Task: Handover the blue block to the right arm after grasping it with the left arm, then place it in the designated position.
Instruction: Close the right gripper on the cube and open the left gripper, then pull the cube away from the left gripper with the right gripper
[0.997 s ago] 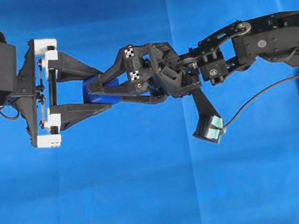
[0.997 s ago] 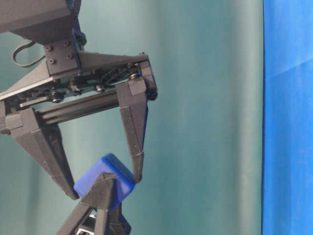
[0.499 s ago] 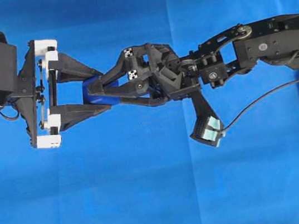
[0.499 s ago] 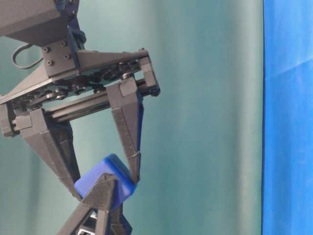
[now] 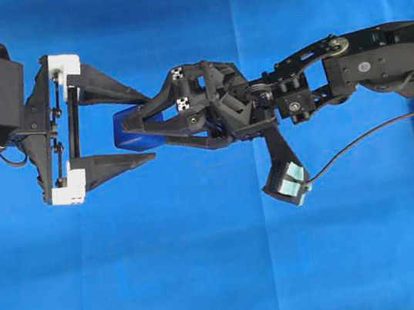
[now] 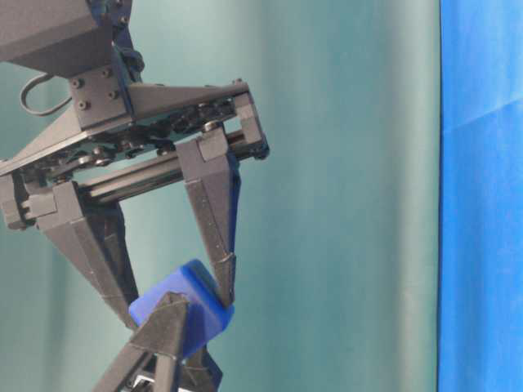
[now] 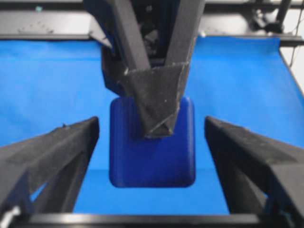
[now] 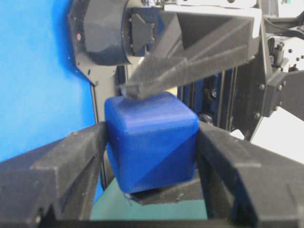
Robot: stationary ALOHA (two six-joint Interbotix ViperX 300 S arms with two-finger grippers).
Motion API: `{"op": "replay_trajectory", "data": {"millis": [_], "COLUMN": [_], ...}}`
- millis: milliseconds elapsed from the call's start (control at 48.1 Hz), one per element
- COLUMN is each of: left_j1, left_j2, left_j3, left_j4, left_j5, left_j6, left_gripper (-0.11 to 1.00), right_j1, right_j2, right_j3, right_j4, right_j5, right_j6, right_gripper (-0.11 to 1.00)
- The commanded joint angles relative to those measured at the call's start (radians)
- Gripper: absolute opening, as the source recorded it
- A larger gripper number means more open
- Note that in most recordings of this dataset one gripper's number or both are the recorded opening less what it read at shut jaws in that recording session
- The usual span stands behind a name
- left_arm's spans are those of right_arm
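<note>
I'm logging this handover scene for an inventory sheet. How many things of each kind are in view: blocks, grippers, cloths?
Blue block: 1
Grippers: 2, the left gripper and the right gripper
Blue cloth: 1
Total: 4

Left tool [image 5: 140,126] now wide off blue block [image 5: 127,132].
</note>
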Motion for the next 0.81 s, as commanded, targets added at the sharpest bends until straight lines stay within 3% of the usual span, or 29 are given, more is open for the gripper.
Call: {"op": "replay_trajectory", "data": {"millis": [0, 415, 789], "left_j1": [0.002, 0.002, 0.002], "left_j2": [-0.006, -0.014, -0.038], "left_j3": [-0.02, -0.017, 0.005], "left_j4": [-0.003, -0.002, -0.003], "left_j5": [-0.011, -0.008, 0.002], "left_j6": [0.003, 0.002, 0.0], "left_gripper": [0.93, 0.93, 0.93], "right_j1": [0.005, 0.008, 0.017], "right_j2": [-0.014, -0.034, -0.207], "right_j3": [-0.028, -0.002, 0.166], "right_j4": [0.003, 0.005, 0.005], "right_j5": [0.0, 0.014, 0.061], "right_j6": [0.002, 0.003, 0.003], "right_gripper": [0.44, 0.42, 0.41]}}
